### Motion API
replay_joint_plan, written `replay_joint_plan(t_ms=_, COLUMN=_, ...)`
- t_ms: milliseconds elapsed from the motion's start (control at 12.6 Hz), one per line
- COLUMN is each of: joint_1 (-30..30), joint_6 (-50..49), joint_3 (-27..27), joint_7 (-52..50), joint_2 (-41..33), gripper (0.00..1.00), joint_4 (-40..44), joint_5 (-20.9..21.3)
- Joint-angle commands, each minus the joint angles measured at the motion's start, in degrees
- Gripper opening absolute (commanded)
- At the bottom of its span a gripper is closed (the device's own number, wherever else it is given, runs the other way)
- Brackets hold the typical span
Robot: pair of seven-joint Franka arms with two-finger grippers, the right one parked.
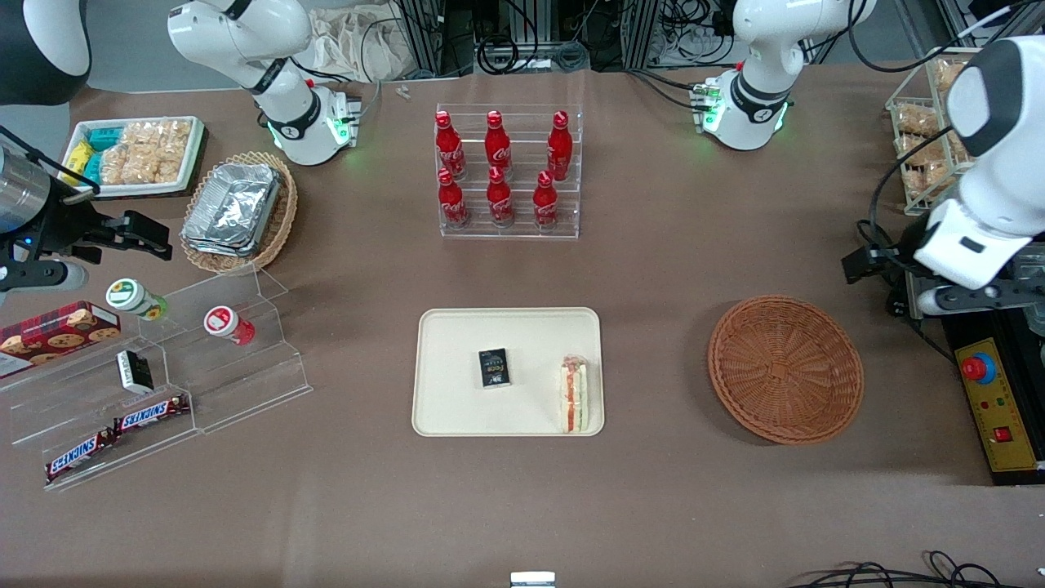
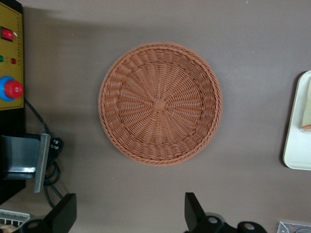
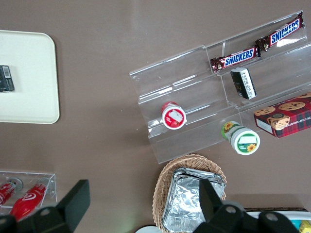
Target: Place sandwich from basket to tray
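Now brown table [image 1: 653, 327], hand [image 2: 129, 213] open above basket [image 2: 160, 103]

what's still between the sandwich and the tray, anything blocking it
Nothing visible: the sandwich already lies on the tray beside a small black packet. The basket is empty, and the open gripper hovers above it.

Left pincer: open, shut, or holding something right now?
Left pincer: open, holding nothing, hovering above the empty basket. The sandwich already lies on the tray.

Robot lab — cable-strewn aluminium frames [image 1: 522, 33], emergency-stop box [image 1: 998, 400].
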Motion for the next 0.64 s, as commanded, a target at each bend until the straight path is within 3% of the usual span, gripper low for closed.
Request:
replay_joint_plan(t_ms=0, joint_1=-9.0, joint_6=-4.8, joint_3=9.7, joint_7=1.1, joint_2=1.2, gripper=1.0, joint_4=6.3, joint_5=-2.2)
replay_joint_plan(t_ms=239, joint_1=-9.0, joint_6=-15.0, joint_3=9.8, joint_7=1.3, joint_2=8.8, gripper=1.0, joint_4=19.1, joint_5=-1.8)
replay_joint_plan(t_ms=557, joint_1=-9.0, joint_6=-15.3, joint_3=9.8, joint_7=1.3, joint_2=9.0, gripper=1.0, joint_4=19.5, joint_5=-1.1)
